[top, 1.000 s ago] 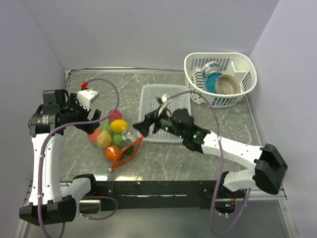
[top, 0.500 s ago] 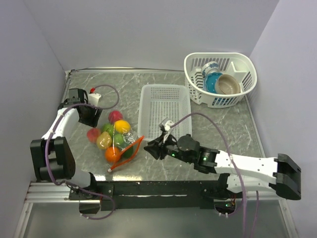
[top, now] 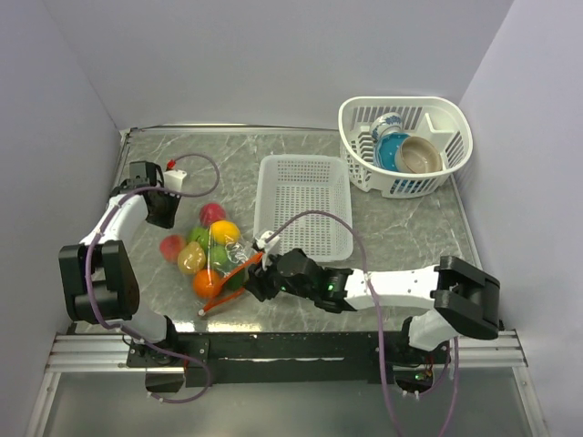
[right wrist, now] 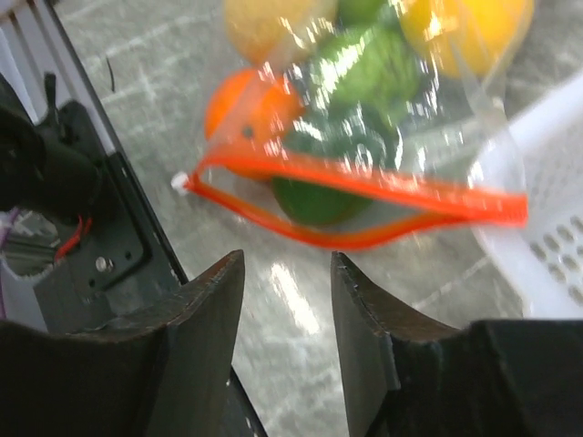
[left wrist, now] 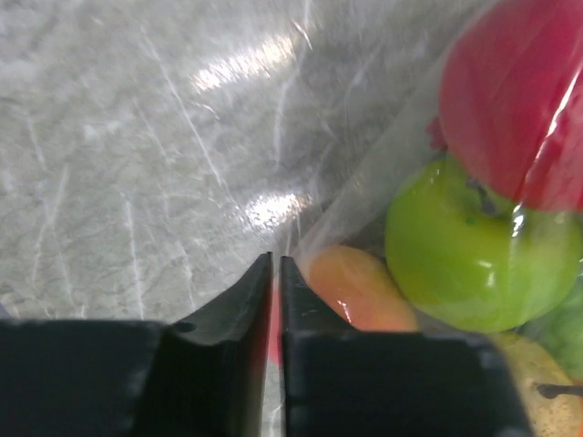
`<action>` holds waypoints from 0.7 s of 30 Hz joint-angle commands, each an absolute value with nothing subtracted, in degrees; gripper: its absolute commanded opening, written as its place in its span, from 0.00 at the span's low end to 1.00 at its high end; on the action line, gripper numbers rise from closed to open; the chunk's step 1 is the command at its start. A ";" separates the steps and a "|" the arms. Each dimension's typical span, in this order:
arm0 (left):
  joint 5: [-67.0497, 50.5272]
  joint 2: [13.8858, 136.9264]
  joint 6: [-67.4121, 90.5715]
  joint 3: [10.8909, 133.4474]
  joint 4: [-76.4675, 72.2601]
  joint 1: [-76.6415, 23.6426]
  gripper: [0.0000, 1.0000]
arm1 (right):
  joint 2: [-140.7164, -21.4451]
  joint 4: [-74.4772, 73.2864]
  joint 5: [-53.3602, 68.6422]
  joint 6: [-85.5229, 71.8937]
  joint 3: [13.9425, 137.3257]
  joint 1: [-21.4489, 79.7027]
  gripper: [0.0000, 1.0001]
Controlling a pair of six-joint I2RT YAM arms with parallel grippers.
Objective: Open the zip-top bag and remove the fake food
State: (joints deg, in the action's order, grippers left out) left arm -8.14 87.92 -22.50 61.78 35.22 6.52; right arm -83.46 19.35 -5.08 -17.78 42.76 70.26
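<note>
Clear floppy plastic zip-top bag (top: 217,266): lies on grey marbled surface (top: 410,238), lower left of centre in top view, just left of white flat slotted basket (top: 305,182).
Fake food: small round plastic fruits (top: 219,232) bunched in the bag, i.e. red, yellow, green, orange, peach. Left wrist view shows red (left wrist: 519,91), green (left wrist: 483,246) and peach (left wrist: 355,289) ones behind the film.
Orange-red zip strip (top: 233,277): runs diagonally along the bag's lower right edge. In right wrist view its two tracks (right wrist: 364,177) bow apart in the middle, with a green fruit (right wrist: 314,198) showing in the gap.
Left gripper (top: 164,215): at bag's upper left edge. Jaws pressed to a thin slit (left wrist: 276,266), and the bag's film edge runs straight into it, so it is pinched on the film.
Right gripper (top: 251,284): low over the surface at the bag's lower right, just beside the zip strip. Fingers about half open, nothing between them, strip lies beyond the tips, not touching.
White round slotted basket (top: 405,188): upper right of top view, holds blue dish (top: 390,150) and tan dish (top: 419,157).
</note>
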 commanded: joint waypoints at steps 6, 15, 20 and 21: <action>-9.67 86.75 -21.09 59.68 34.54 6.68 0.01 | -90.26 24.43 -4.39 -17.93 49.83 70.75 0.76; -9.06 83.68 -23.11 56.78 34.81 8.08 0.01 | -97.64 22.94 -7.99 -16.52 53.79 70.75 0.84; -9.40 83.23 -23.91 56.43 35.51 8.79 0.01 | -101.85 20.58 -14.66 -14.33 57.12 70.75 0.88; -9.67 83.06 -23.82 56.51 35.68 8.88 0.01 | -102.47 20.22 -15.72 -13.89 57.74 70.84 0.89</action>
